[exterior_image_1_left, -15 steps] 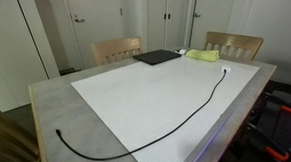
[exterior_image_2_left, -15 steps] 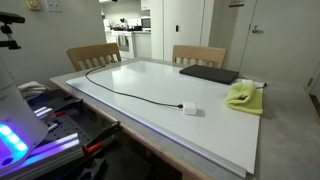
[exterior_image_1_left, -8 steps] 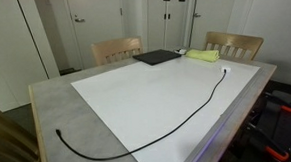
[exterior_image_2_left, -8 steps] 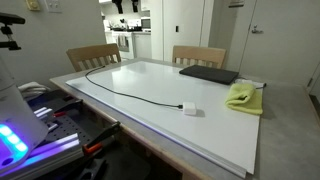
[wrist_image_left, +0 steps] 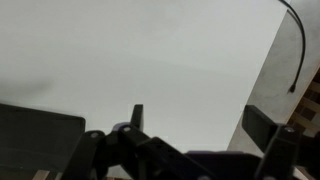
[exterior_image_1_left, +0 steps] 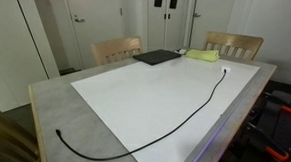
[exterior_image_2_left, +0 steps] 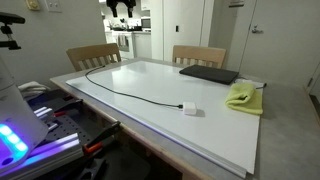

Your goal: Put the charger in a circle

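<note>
One black charger point(exterior_image_1_left: 178, 127) across white tabletop point(exterior_image_1_left: 146, 91)

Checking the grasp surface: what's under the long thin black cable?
The long thin black cable lies mostly on the large flat white board; one end runs off onto the bare grey tabletop. Whatever is beneath the board is covered.

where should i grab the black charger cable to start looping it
Probably near the end by the white plug. The charger lies flat and in a long loose curve on the white board, so come straight down from above, with the gripper closing across its thin width. A free end should let the rest trail round into a loop.
</note>
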Controlling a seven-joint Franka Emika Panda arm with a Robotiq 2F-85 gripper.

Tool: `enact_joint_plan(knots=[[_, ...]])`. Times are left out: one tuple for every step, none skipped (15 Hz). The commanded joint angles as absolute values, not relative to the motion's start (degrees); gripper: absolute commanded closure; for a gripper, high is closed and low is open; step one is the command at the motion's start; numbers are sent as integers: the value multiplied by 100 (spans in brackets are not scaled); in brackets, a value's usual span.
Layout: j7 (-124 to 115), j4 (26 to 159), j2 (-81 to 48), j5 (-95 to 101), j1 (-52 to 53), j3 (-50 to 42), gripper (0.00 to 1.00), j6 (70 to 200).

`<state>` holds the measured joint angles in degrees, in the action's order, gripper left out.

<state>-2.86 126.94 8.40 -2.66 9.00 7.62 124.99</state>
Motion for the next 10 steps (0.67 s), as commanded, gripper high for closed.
enact_joint_plan(knots=[[-462,12818,977,-76,877,856,0,12427],[-517,12880,996,-32,921,919,0,12528],[-628,12899,985,24,949,979,0,12546],[-786,12950,974,41,993,1068,0,12634],[-987,12975,950,99,1042,1171,0,12745],[-1204,12980,905,107,1097,1280,0,12855],[-1555,12976,812,208,1160,1430,0,13027],[-1891,12950,724,316,1207,1558,0,13196],[-2275,12913,611,489,1249,1695,0,13395],[-2771,12845,459,751,1274,1836,0,13537]])
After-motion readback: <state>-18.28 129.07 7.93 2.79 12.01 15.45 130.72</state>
